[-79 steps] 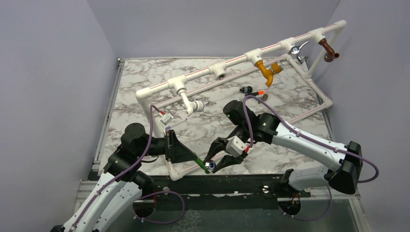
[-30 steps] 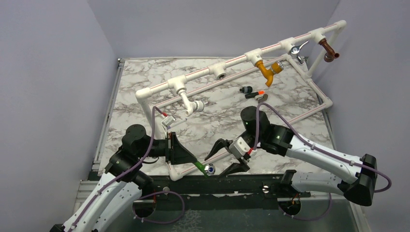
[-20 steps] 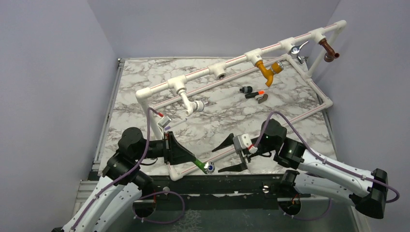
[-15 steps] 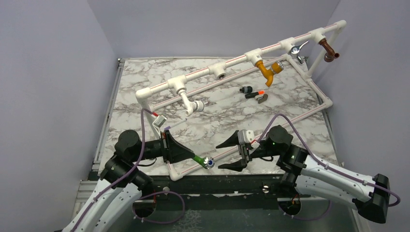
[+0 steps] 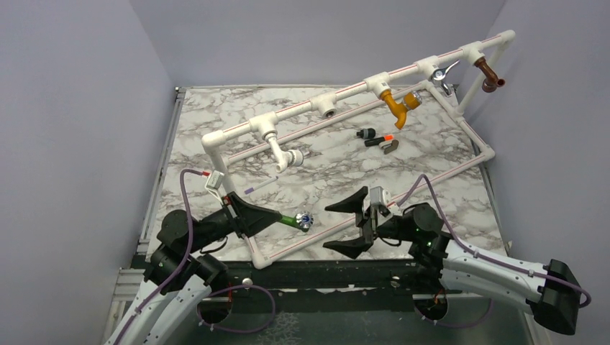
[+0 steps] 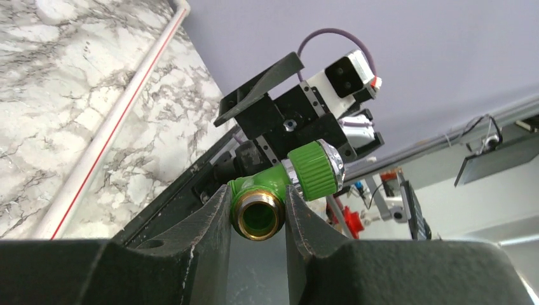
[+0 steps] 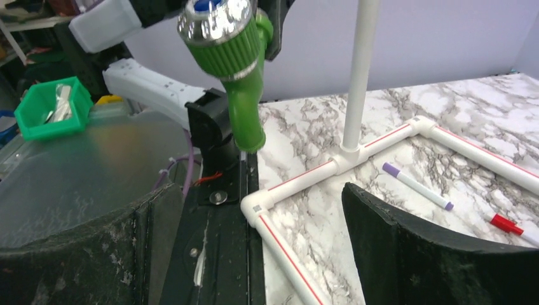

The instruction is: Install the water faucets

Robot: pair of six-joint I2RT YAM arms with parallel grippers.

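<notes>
here the left hand (image 5: 278,215) is clamped tight on the bright green faucet (image 5: 289,219), holding it well up above the near edge of the counter (image 5: 324,176), at about 7 o'clock of the marble top in the overhead view. the faucet's long axis runs roughly 9 to 3 o'clock. its round silver knob (image 5: 305,220) points out toward 3, and the left wrist view shows the brass threaded end (image 6: 256,219) facing back between the fingers, toward the palm. the right hand (image 5: 327,227) hangs empty with its jaws spread wide, near the knob but not touching it, so the faucet lies at 9 o'clock from that hand, knob end first. the left arm is plainly the nearer one, being the holder. the white pipe frame (image 5: 360,90) has an empty tee socket (image 5: 329,110) well off at about 12 o'clock from the faucet. as i judge it, the thread is turned away from that socket, so the coming move depends on the right hand closing on the knob end or the left wrist swinging the thread round.
</notes>
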